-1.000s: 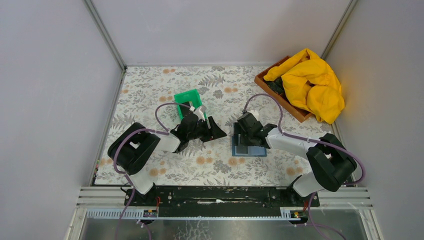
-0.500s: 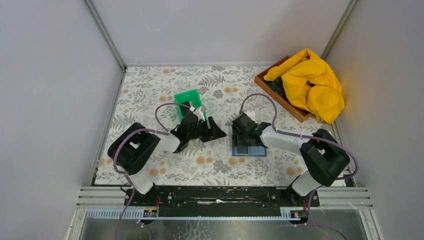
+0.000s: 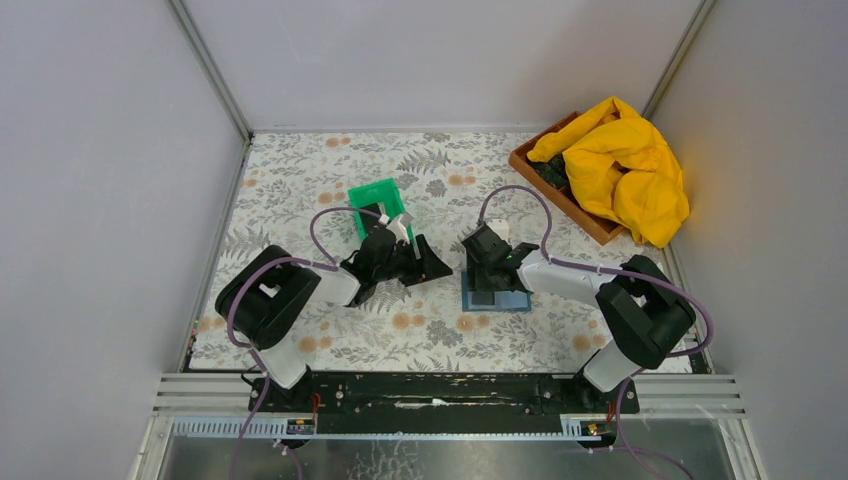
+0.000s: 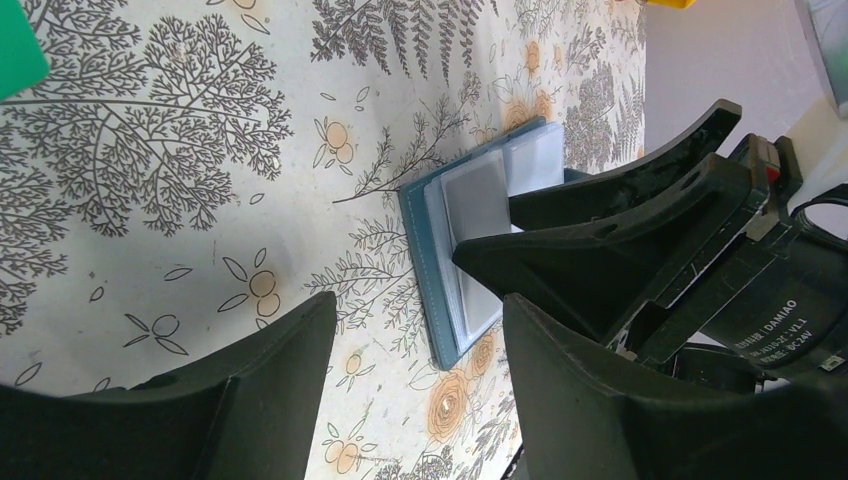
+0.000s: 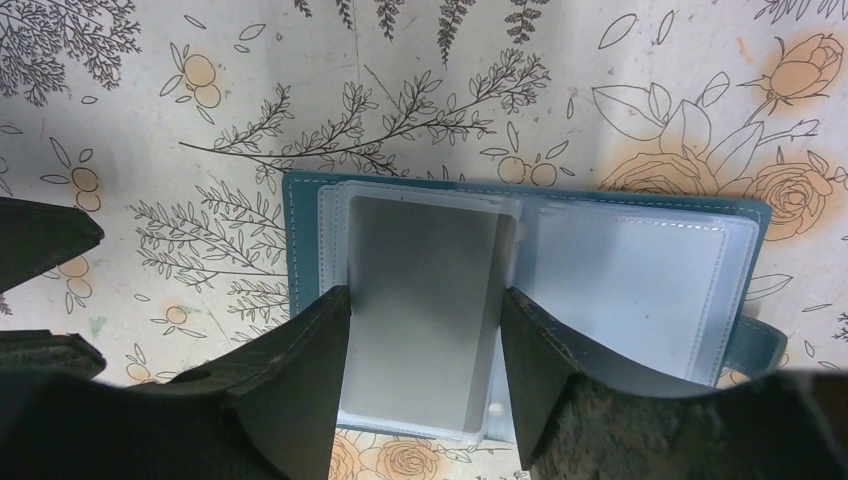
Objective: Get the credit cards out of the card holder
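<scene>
The steel-blue card holder (image 5: 300,240) lies open and flat on the floral table, its clear sleeves facing up. A grey credit card (image 5: 420,260) sits in the left sleeve. My right gripper (image 5: 425,300) is open and down over that sleeve, one finger along each long edge of the card, which still lies flat. From above, the right gripper (image 3: 487,285) covers much of the card holder (image 3: 510,300). My left gripper (image 3: 425,262) hovers open and empty just left of the holder. The left gripper (image 4: 418,310) faces the card holder (image 4: 425,250) and the credit card (image 4: 475,190).
A bright green tray (image 3: 375,195) stands behind the left gripper. At the back right a wooden box (image 3: 530,165) holds a crumpled yellow cloth (image 3: 620,165). Grey walls close in the table on three sides.
The right gripper has edged a little left over the holder and its jaws have narrowed towards the card's edges. The left arm has stayed still.
</scene>
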### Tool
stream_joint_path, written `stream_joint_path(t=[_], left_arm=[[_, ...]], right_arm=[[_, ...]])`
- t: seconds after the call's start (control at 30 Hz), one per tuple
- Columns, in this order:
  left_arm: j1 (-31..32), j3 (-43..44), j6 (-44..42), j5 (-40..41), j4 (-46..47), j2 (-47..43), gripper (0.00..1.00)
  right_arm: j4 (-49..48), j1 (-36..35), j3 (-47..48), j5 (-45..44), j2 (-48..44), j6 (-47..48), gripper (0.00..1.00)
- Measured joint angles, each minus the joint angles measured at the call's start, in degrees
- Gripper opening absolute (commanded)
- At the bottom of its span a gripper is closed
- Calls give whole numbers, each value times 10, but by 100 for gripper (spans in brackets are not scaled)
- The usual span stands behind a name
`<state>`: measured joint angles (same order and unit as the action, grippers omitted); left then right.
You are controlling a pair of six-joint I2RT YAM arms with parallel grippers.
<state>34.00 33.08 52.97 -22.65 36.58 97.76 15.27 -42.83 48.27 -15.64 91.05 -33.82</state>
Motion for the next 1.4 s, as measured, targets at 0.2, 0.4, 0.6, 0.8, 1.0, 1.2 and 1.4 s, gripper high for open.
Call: stream_joint_path(t=[0.2, 0.4, 0.6, 0.8, 1.0, 1.2, 1.4], left_arm=[[0, 0, 0, -2, 2, 0, 69], [0, 0, 0, -2, 3, 0, 69], [0, 0, 0, -2, 3, 0, 69], [0, 0, 0, -3, 3, 0, 69], [0, -4, 0, -2, 3, -4, 69], [0, -8, 0, -2, 3, -14, 69], [0, -16, -2, -2, 0, -25, 69]], right_arm=[[-3, 0, 0, 3, 0, -7, 48], [-26, 0, -8, 23, -2, -14, 45], [-53, -1, -28, 55, -17, -25, 42], [-62, -2, -38, 72, -26, -29, 75], [-32, -5, -21, 47, -28, -18, 77], [6, -26, 27, 10, -19, -9, 77], [24, -39, 54, -17, 13, -9, 77]])
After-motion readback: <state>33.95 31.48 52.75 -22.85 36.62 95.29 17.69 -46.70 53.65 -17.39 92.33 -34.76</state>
